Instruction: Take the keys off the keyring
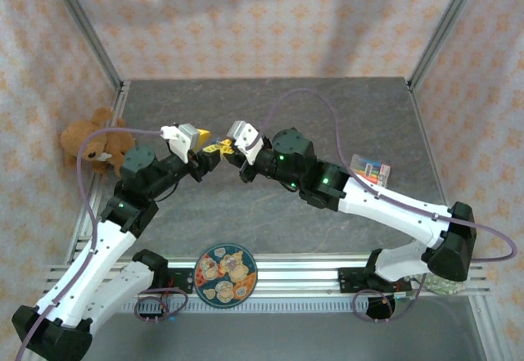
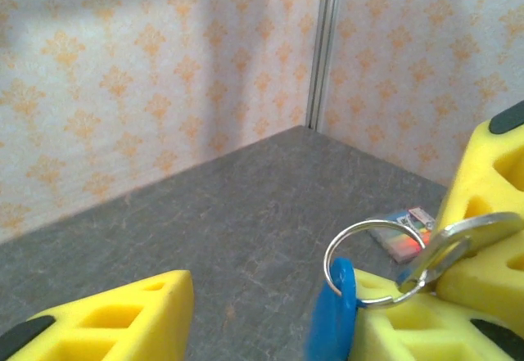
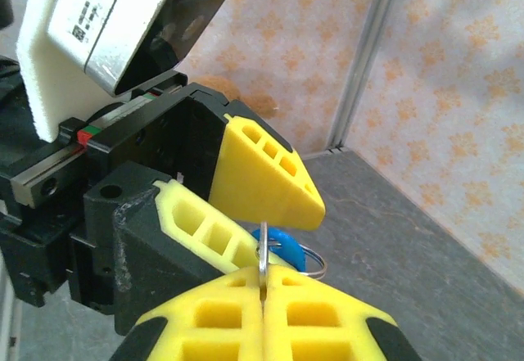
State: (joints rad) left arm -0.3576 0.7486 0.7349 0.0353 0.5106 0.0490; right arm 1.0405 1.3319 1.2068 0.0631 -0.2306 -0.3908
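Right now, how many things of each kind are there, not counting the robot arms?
Teddy bear: 1
Picture plate: 1
Colourful little packet: 1
Key: 1
Blue keyring: 1
Total that I can make out: 5

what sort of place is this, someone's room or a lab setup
Most likely a lab robot cell, not a real room: aluminium frame posts hold thin wallpaper-printed panels around a grey table, with two arms bolted to a rail at its near edge and a teddy bear as a prop.
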